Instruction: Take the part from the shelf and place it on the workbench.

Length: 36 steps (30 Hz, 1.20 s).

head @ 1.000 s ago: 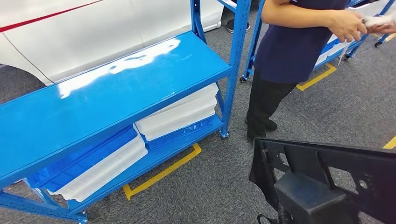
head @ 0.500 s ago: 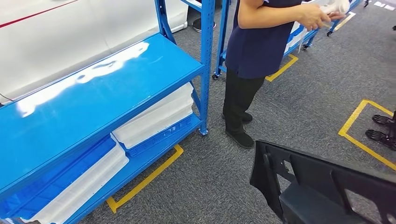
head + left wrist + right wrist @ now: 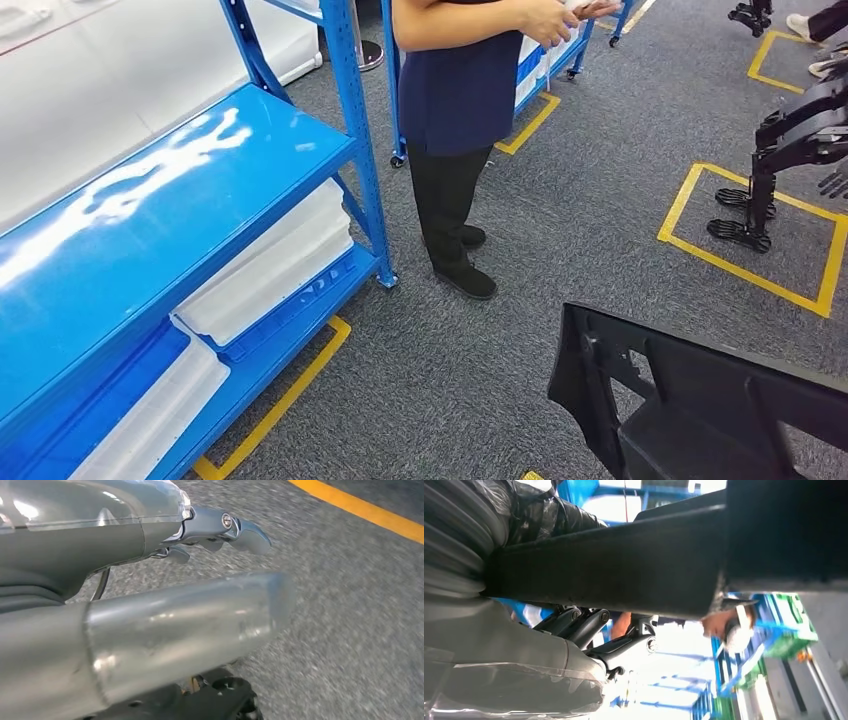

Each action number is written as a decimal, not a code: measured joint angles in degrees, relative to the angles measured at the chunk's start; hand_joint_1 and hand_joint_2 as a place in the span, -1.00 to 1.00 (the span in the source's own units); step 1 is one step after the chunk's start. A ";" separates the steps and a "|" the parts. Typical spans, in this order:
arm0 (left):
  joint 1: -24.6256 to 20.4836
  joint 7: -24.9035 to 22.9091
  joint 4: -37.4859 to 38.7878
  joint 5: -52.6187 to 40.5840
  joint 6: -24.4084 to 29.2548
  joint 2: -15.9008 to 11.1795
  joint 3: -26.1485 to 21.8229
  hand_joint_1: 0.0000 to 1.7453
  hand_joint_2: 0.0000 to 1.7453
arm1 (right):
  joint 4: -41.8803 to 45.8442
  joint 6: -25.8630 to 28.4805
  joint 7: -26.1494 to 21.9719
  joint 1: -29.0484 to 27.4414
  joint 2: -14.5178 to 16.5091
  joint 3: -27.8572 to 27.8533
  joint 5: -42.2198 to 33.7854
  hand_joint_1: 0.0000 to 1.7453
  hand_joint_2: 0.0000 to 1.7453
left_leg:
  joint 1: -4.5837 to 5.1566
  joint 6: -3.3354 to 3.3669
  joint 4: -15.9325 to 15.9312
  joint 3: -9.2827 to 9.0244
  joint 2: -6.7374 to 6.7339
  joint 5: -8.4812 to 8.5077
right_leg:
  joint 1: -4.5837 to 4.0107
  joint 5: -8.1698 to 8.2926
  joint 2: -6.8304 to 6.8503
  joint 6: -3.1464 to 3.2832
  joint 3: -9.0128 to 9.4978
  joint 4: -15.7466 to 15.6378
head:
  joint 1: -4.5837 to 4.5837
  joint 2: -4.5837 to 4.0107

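The part [image 3: 700, 400] is a large black moulded plastic panel with ribs and cut-outs, hanging low at the right in the head view, above the grey carpet. In the right wrist view my right hand [image 3: 574, 635] grips it, dark fingers curled under the black panel [image 3: 649, 560]. My left hand [image 3: 125, 535] hangs over the carpet with its fingers [image 3: 225, 525] stretched out and nothing in it.
The blue shelf [image 3: 150, 230] stands at the left, with white trays [image 3: 270, 260] on its lower level. A person [image 3: 455, 90] stands beside its post. Yellow floor squares [image 3: 745, 265] and another robot's dark limbs [image 3: 790, 140] lie to the right.
The whole picture has shifted: my view has swung to the right, so the shelf and the person now sit further left. The black part stays low at the right in my hand.
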<state>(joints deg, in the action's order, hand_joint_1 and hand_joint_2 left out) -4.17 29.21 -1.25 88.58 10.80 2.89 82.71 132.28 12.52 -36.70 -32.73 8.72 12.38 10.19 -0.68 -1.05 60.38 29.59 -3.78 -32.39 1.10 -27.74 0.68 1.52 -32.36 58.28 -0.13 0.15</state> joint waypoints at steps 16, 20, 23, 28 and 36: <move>0.39 -0.86 -0.02 0.15 0.16 -0.03 0.79 -1.00 -1.00 | 0.06 0.48 -0.48 -2.08 3.04 -2.17 0.45 1.00 1.00 | -0.20 2.66 -4.41 -0.71 4.52 4.01 | -0.42 -3.17 -3.46 -2.04 -4.56 6.95 | -0.04 0.00; 0.68 -0.53 -0.02 0.07 0.14 -0.17 0.95 -1.00 -1.00 | -0.19 -0.35 -0.83 -2.38 3.74 -3.49 0.39 1.00 1.00 | 0.19 2.85 -4.27 -0.58 0.87 3.73 | -0.11 -6.43 -0.90 -2.56 -8.34 15.74 | -0.05 0.00; 0.48 -0.14 -0.02 0.08 -0.16 -0.18 1.20 -1.00 -1.00 | -0.23 -0.99 -0.87 -2.54 4.27 -4.22 0.25 1.00 1.00 | 0.31 2.30 -3.90 -0.89 -1.14 3.16 | -0.25 -1.86 1.58 -2.29 -2.12 5.36 | -0.04 0.00; -0.08 -0.01 -0.02 0.27 -0.42 -0.23 1.33 -1.00 -1.00 | -0.27 -1.56 -1.01 -2.64 5.19 -5.11 0.21 1.00 1.00 | 0.39 0.84 -3.52 -1.71 -2.77 2.39 | -0.84 -0.67 1.52 -0.79 0.07 0.51 | -0.02 0.00; 0.04 -0.71 -0.03 0.62 -0.10 -0.27 1.39 -1.00 -1.00 | -0.27 -2.68 -1.05 -2.56 6.55 -6.11 -0.30 1.00 1.00 | -0.02 0.12 11.41 5.26 3.57 -3.59 | -0.61 0.07 -3.87 0.50 -0.25 0.31 | -0.01 0.00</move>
<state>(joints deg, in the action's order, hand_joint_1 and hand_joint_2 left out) -4.13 28.50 -1.28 89.20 10.70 2.61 84.10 132.02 9.84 -37.75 -35.29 15.27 6.26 9.89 -0.70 -0.92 71.79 34.85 -0.21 -35.98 0.49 -27.67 -3.19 2.01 -32.60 58.59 -0.14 0.15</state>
